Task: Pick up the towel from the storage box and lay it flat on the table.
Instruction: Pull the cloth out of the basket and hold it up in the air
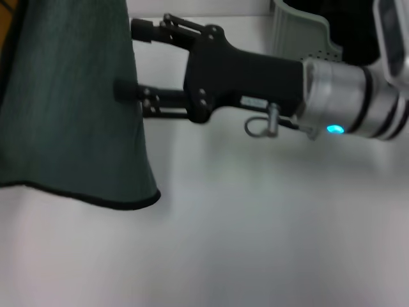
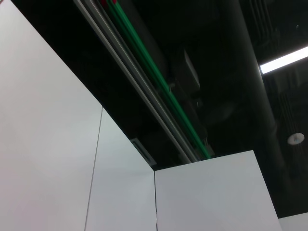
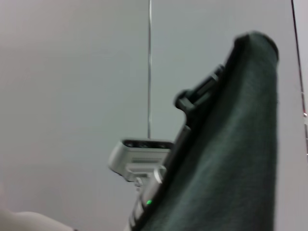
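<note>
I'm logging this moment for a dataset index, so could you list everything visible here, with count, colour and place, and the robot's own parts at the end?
towel: one, dark teal-green face showing, black edging, hanging above the table at the head view's left, its lower edge clear of the surface.
storage box: one, grey-green with a dotted side, at the table's far right, partly behind the right arm.
table: one, plain white, filling the lower head view.
wall panels: white, with a dark ceiling and a lit strip above, in the left wrist view.
right gripper: one, black, fingers open, reaching in at the towel's right edge.
left gripper: one, black, at the towel's top edge in the right wrist view.
</note>
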Controlling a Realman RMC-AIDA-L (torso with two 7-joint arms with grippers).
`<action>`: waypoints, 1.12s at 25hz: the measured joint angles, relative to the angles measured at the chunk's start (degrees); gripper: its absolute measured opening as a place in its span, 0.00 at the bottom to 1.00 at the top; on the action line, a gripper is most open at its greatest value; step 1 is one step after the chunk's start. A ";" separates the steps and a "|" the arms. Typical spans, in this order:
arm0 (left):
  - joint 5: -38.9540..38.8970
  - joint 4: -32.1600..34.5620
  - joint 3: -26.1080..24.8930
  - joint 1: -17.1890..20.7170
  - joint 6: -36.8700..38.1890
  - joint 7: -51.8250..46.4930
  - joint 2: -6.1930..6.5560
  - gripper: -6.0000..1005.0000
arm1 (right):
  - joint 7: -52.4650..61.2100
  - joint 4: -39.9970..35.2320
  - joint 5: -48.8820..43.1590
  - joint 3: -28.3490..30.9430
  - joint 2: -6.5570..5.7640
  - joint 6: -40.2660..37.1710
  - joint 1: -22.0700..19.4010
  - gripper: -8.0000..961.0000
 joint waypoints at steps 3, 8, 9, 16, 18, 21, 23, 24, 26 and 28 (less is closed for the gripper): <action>0.03 -0.30 0.06 -0.13 0.13 0.29 -0.07 0.02 | 0.10 1.67 1.43 0.11 0.00 1.23 1.89 0.84; -0.08 -0.80 0.15 -0.10 0.18 0.62 -0.12 0.02 | -0.31 2.06 3.17 0.22 0.01 -0.74 1.36 0.84; -0.17 -0.80 0.16 -0.04 0.18 0.83 -0.13 0.02 | -0.35 1.66 3.24 0.26 0.01 -1.67 0.58 0.84; -0.90 -0.98 -0.01 0.21 0.09 1.97 -0.13 0.02 | -2.67 -2.48 3.28 2.39 -0.08 -6.70 -6.45 0.83; -1.14 -1.02 -0.12 0.35 0.04 1.98 -0.10 0.02 | -3.37 -3.85 2.88 3.00 -0.29 -8.94 -8.12 0.83; -1.47 -1.08 -0.34 0.74 0.04 2.03 -0.02 0.02 | -3.35 -4.18 1.93 4.30 -0.59 -13.44 -9.23 0.83; -1.52 -1.25 -0.42 0.81 0.03 2.20 -0.01 0.02 | -2.98 -3.74 1.16 4.97 -0.65 -16.56 -9.58 0.83; -1.53 -1.45 -0.44 0.70 0.01 2.38 -0.01 0.02 | -2.90 -3.69 0.89 5.03 -0.66 -17.21 -9.68 0.83; -1.54 -1.75 -0.41 0.34 -0.07 3.13 0.00 0.02 | -2.79 -3.57 -0.50 4.81 -0.47 -17.27 -9.70 0.83; -1.55 -1.85 -0.30 -0.09 -0.13 3.92 -0.05 0.02 | -2.77 -3.36 -1.60 4.15 -0.16 -15.23 -9.07 0.83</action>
